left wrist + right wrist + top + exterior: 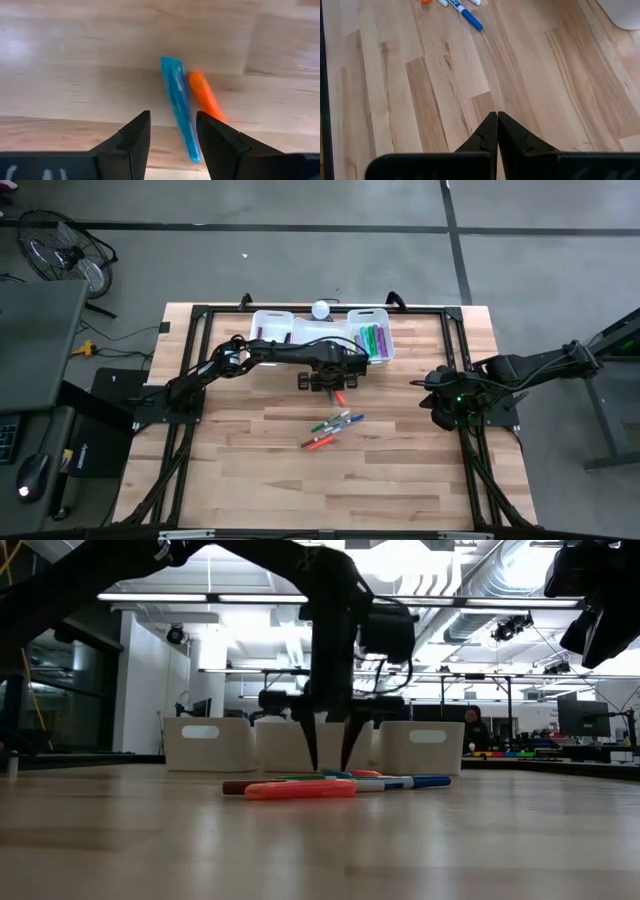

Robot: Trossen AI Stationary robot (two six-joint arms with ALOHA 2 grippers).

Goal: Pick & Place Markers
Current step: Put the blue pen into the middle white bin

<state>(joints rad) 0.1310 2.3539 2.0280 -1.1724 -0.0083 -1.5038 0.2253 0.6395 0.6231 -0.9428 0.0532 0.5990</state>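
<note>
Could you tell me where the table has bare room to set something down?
The table is bare along its near edge, below the loose markers, and between them and the right gripper. It is crowded at the far edge: bins, with the left gripper just before them.

Left gripper (327, 385) hovers over the table (250, 470), an orange marker (340, 397) just past its fingertips; a marker cluster (332, 430) lies farther out. Right gripper (440, 412) waits well apart.
</note>
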